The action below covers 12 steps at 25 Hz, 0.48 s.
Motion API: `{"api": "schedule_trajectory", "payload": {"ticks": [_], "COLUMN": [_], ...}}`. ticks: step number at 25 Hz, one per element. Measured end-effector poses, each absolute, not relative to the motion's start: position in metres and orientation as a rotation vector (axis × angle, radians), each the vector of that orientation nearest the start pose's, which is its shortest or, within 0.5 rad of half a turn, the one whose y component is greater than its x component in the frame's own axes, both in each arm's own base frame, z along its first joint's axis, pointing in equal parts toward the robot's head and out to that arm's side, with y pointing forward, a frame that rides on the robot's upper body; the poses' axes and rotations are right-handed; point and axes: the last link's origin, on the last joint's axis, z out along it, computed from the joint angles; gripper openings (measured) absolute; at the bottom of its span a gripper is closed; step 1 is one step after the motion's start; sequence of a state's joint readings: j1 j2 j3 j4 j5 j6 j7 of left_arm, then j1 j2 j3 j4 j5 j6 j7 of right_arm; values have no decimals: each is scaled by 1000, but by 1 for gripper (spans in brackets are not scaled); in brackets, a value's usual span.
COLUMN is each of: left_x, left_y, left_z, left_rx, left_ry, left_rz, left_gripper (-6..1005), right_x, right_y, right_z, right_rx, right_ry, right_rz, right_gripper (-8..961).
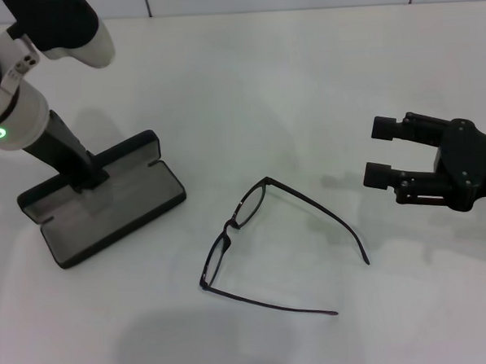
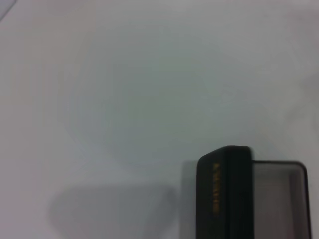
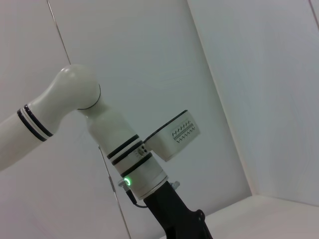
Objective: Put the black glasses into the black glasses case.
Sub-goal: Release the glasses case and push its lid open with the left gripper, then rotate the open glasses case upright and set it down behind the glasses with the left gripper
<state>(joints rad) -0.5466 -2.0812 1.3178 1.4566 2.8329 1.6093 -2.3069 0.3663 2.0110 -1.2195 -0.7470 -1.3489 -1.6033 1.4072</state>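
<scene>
The right claw [image 1: 377, 151] is seen in the head view at the right side of the surface [image 1: 303, 81], its two black fingers [image 1: 384, 127] spread wide and pointed toward the middle. Nothing is held between them and nothing is touched; the claw is kept apart from the black glasses [image 1: 266, 242], near the tip of the closer temple arm. The right arm enters from the right edge, roughly level with the surface.

The left claw [image 1: 88, 178] is lowered onto the black glasses case [image 1: 105, 201] at the left side of the surface. Its dark end meets the case at the far edge of the lid, but whether its fingers are spread or closed cannot be told. The left arm slopes down from the upper left corner, white with black bands and a green lit ring, ending in a dark forearm section.

The case lies open, its grey lining exposed, with the lid on the far side. In the left wrist view one end of the case [image 2: 229, 194] is shown close up, with orange lettering on its black edge.

The glasses lie unfolded on the surface, between the case and the right claw, both temple arms extended toward the right and the lenses facing the case. They are well apart from the case.
</scene>
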Motion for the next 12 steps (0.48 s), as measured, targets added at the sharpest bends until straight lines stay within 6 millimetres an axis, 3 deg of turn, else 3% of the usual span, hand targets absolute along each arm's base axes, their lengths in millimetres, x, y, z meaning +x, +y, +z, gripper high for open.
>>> {"api": "schedule_trajectory", "payload": {"ticks": [2, 8, 12], "left_x": [-211, -202, -187], "left_y": [354, 355, 358], "left_z": [40, 44, 51], "left_rx": [-2504, -2493, -2463], "left_ry": [-623, -590, -519], "left_rz": [754, 721, 667], "left_gripper": [269, 209, 208], "right_x": [223, 223, 217], "right_y": [301, 295, 280], "right_z": [8, 7, 7], "right_rx": [-2742, -2765, -2853], "right_ry": [517, 512, 404], "right_rz": [1131, 1165, 1229], "right_gripper": [822, 822, 822]}}
